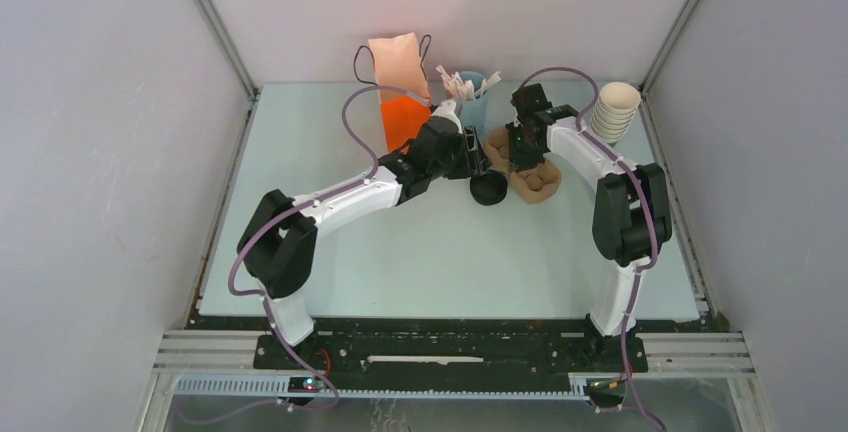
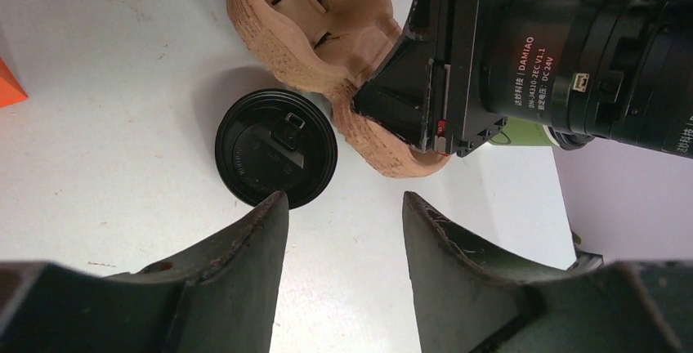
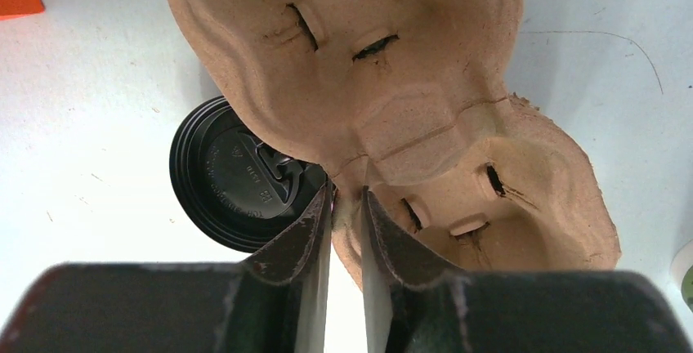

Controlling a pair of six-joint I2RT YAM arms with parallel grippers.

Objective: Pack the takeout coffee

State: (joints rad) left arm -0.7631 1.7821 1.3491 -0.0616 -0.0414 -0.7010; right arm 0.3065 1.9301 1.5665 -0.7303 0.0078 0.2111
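Beside the pulp carrier (image 3: 392, 100), the takeout coffee (image 2: 275, 159) stands on the table (image 1: 400, 252), seemingly only its lid showing. Near it hangs the left gripper (image 2: 343, 199), fingers apart. The right gripper (image 3: 346, 194) is slightly open at the carrier's rim.

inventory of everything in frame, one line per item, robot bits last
coffee cup: one, black lid showing on top, on the table beside the carrier
carrier: one, brown moulded pulp, back middle of the table
stack of cups: one stack, cream, no lids, far right corner
bag: one, orange and peach with dark handles, back edge left of centre
tumbler: one, blue, pale sticks standing in it, back edge next to the bag
table: one, pale, under everything
left pincer: one, dark, open, above bare table just near of the coffee cup
right pincer: one, dark, slightly open at the carrier's rim
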